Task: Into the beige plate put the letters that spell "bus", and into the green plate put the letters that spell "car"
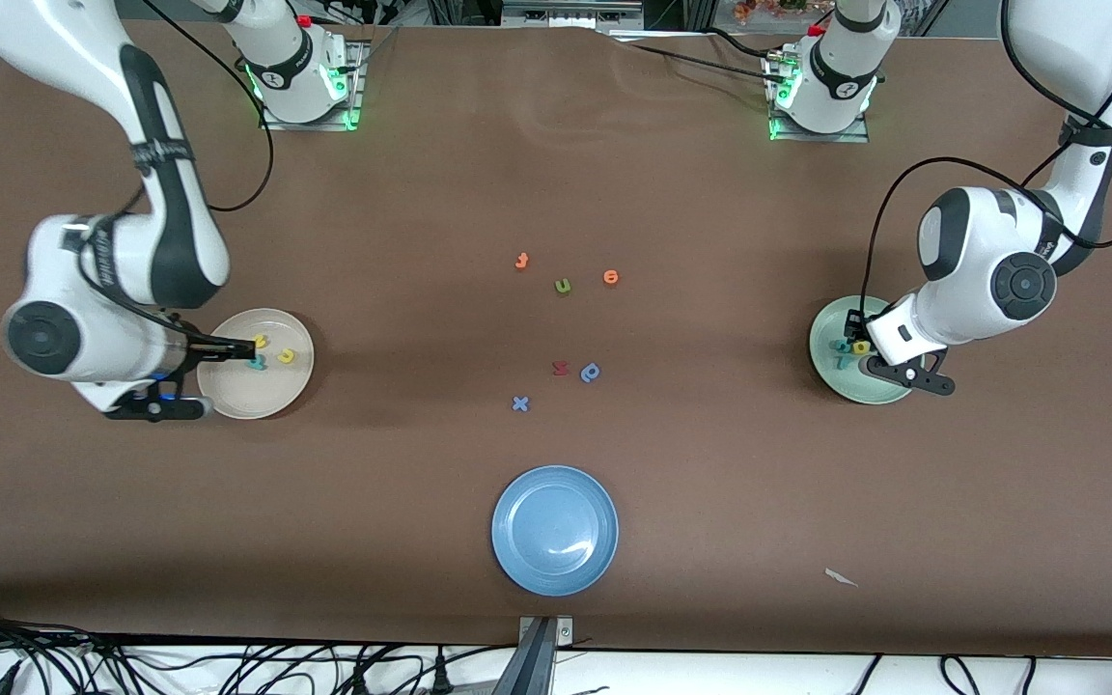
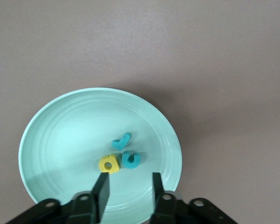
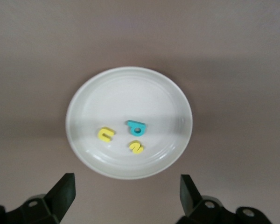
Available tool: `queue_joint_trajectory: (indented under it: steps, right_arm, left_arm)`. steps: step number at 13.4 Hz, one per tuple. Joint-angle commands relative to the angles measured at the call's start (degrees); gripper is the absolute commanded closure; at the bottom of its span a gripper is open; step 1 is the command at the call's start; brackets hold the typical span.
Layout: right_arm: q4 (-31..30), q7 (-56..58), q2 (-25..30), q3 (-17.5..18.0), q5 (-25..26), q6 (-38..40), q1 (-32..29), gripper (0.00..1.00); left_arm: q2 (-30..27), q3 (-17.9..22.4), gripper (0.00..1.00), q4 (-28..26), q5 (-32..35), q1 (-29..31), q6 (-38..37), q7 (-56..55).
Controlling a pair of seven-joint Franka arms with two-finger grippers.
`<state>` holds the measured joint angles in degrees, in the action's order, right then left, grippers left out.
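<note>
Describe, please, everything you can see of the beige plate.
The beige plate is round, shallow and cream-coloured, with a plain smooth rim; it looks like glazed ceramic or hard plastic. It lies flat on the brown table toward the right arm's end. Inside it lie three small foam letters, apart from each other: a teal b, a yellow u and a yellow s. The right gripper is above it, fingers wide open, touching nothing.
</note>
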<state>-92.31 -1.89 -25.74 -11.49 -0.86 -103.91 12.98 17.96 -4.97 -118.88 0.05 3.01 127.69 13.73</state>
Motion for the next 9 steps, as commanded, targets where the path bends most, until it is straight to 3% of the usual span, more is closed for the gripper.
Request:
queue_joint_trajectory:
  steps: [1, 3, 9]
  right_arm:
    - [7.73, 0.75, 2.26, -0.64, -2.04, 6.51, -0.15, 0.01]
    - [10.65, -0.48, 4.63, -0.38, -2.04, 7.84, -0.15, 0.01]
    - [10.92, -1.45, 7.19, -0.03, -2.04, 9.06, 0.11, 0.01]
  left_arm:
    - [-5.81, -0.13, 0.00, -0.47, 0.13, 0.51, -5.41, -1.24]
    - [-8.54, -0.13, 0.00, -1.00, 0.57, 0.60, -6.22, -1.26]
    - [-21.45, -0.66, 0.00, 0.14, 1.63, 0.24, -5.95, -1.87]
